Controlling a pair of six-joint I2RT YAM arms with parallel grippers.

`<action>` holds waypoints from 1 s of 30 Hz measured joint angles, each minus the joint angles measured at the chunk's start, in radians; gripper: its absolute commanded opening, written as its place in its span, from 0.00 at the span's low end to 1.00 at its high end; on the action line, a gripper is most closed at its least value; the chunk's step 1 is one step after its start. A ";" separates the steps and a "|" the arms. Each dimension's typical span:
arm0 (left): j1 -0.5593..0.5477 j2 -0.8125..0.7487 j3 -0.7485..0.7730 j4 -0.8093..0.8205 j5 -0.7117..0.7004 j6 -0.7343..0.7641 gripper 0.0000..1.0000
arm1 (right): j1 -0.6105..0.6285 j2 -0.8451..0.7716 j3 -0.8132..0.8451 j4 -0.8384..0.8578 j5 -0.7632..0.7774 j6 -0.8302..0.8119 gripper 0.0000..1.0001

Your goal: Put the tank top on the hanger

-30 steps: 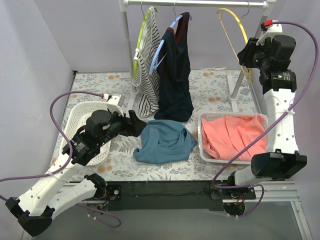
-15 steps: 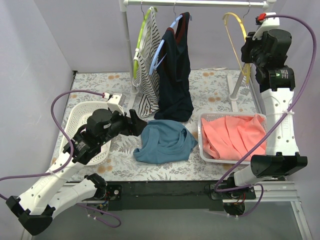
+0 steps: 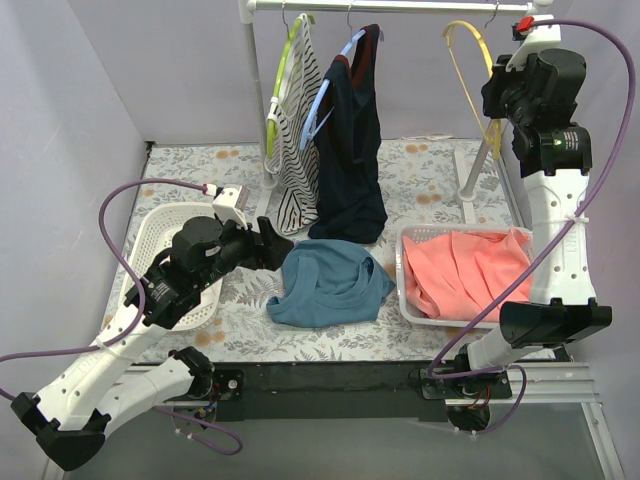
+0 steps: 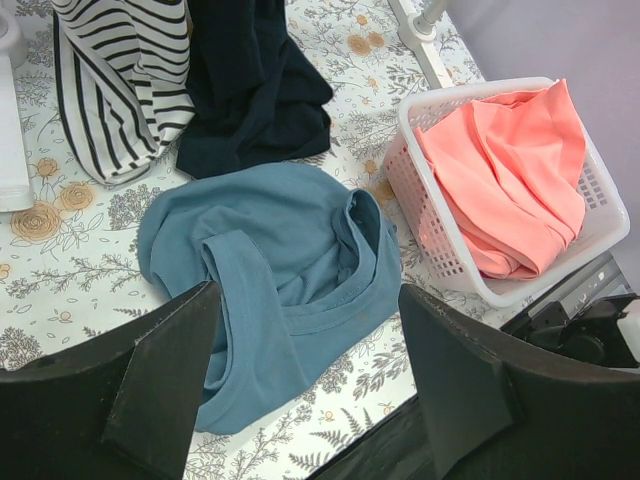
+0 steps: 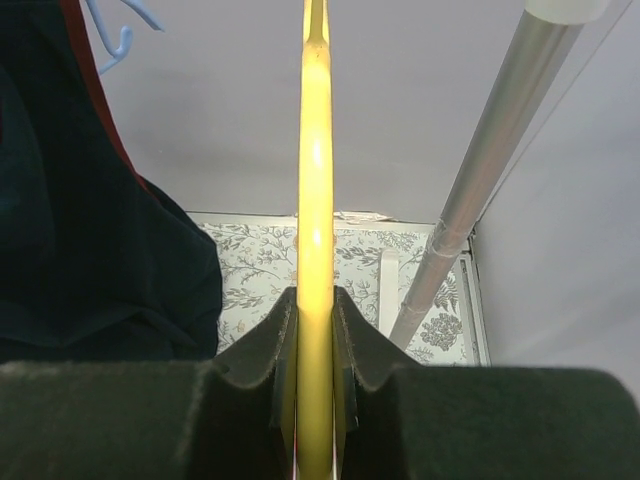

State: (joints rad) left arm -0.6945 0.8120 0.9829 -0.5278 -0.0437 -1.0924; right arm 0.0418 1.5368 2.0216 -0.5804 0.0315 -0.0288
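The teal-blue tank top (image 3: 330,283) lies crumpled on the floral table, near the middle front; it also shows in the left wrist view (image 4: 275,270). My left gripper (image 3: 272,243) is open and empty just left of it, jaws wide apart above its near edge (image 4: 300,380). The yellow hanger (image 3: 470,50) hangs at the right end of the rail. My right gripper (image 3: 497,108) is raised high and shut on the hanger's lower arm; the yellow bar (image 5: 315,230) runs straight up between its fingers.
A striped top on a lime hanger (image 3: 292,150) and a navy garment on a light blue hanger (image 3: 352,150) hang on the rail. A white basket with coral cloth (image 3: 465,272) stands right of the tank top. Another white basket (image 3: 160,235) lies under my left arm. The rack's pole (image 5: 480,190) is right of the hanger.
My right gripper has risen and shifted slightly right with the yellow hanger, closing on it where it hangs. My left arm has barely moved.
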 measured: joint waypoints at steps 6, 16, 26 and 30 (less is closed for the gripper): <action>0.000 0.000 0.000 0.001 0.000 -0.003 0.72 | 0.007 -0.038 -0.033 0.020 -0.001 0.003 0.01; 0.000 0.008 0.000 0.003 -0.002 -0.009 0.73 | 0.011 -0.194 -0.168 0.120 -0.006 0.010 0.01; 0.000 0.038 -0.024 0.005 -0.035 -0.076 0.73 | 0.013 -0.356 -0.378 0.103 -0.034 0.077 0.01; 0.000 0.051 -0.072 0.004 -0.057 -0.125 0.72 | 0.016 -0.515 -0.526 0.057 -0.092 0.119 0.01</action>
State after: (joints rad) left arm -0.6945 0.8631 0.9104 -0.5236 -0.1005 -1.2171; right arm 0.0574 1.0218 1.4960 -0.5232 -0.0601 0.0898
